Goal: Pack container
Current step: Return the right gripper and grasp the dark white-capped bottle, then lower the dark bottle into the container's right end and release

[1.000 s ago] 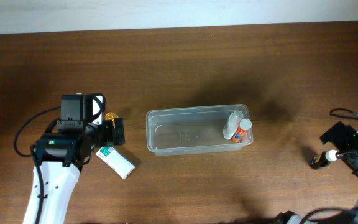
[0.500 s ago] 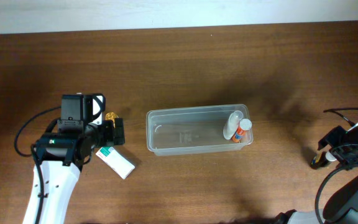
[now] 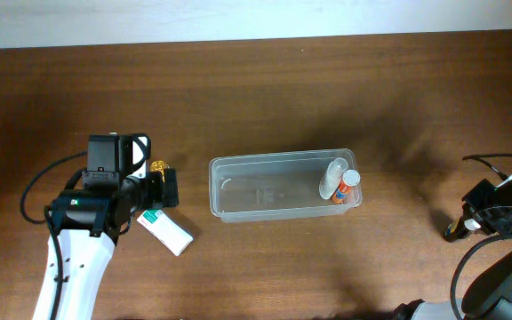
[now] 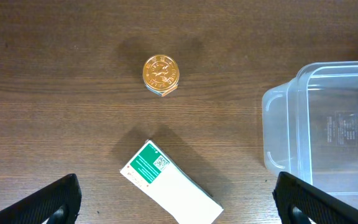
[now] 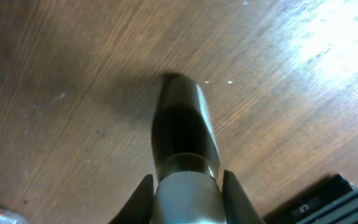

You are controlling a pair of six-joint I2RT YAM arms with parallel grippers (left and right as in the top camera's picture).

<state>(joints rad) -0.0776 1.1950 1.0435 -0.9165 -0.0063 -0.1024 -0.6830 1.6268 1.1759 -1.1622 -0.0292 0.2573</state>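
Firstly, leave the left gripper point(image 4: 176, 193) parked, fingers wide apart, over the white packet point(image 4: 169, 190) and the gold-capped jar point(image 4: 161, 74). Mid-table, aim for the bare left stretch of the container point(image 3: 278, 158), clear of the two small bottles point(image 3: 338, 182) at its right end. Far right, with the right gripper point(image 5: 188, 186) seemingly clamped around the dark bottle point(image 5: 180, 118), lift straight up before swinging inward, cross the rim high, then lower and release gently.

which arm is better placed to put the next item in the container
Right, probably: the right gripper grips the dark bottle and need only carry it to the container; the left gripper is open over the white box.
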